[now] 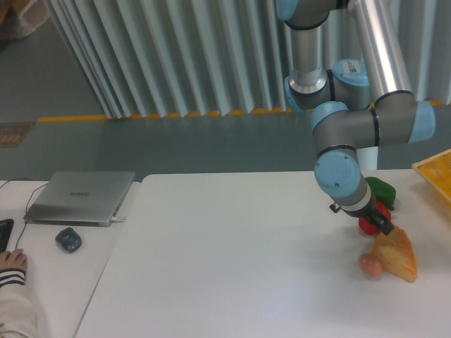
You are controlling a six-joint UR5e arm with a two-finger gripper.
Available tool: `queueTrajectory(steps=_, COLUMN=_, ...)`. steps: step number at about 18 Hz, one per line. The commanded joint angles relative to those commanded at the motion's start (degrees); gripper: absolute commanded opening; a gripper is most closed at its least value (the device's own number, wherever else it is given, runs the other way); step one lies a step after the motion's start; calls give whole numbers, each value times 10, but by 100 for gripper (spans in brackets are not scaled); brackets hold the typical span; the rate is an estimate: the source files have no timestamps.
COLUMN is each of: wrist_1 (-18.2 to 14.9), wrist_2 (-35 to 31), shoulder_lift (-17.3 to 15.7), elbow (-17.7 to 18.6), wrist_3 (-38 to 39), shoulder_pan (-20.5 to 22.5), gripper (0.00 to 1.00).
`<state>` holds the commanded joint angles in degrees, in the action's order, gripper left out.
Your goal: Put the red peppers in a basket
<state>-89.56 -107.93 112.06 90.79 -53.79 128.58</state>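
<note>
The red pepper [367,224] sits low at the right of the white table, just in front of a green pepper [383,190]. My gripper [373,218] reaches down over the red pepper, its dark fingers [383,226] opening at the pepper's sides. The wrist hides most of the fingers. Only a corner of the yellow-orange basket [434,176] shows, at the right edge of the view, beyond and to the right of the peppers.
An orange-yellow wedge of bread [396,255] and a small brownish-pink ball [371,265] lie right in front of the red pepper. At the left are a laptop [81,196], a mouse [68,239] and a person's hand [10,264].
</note>
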Motion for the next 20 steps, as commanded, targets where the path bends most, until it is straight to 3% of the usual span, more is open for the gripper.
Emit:
queueTrajectory(steps=14, wrist_1=5, wrist_2=-47, shoulder_lift=-4, elbow=15, wrist_3=-4, shoulder_pan=-21, gripper=100)
queueTrajectory(steps=17, wrist_1=22, wrist_2=-98, shoulder_lift=-6, elbow=18, wrist_3=-4, shoulder_pan=-33, gripper=100)
queueTrajectory(steps=20, wrist_1=30, wrist_2=-102, shoulder_lift=-6, elbow=18, wrist_3=-4, shoulder_pan=-34, gripper=100)
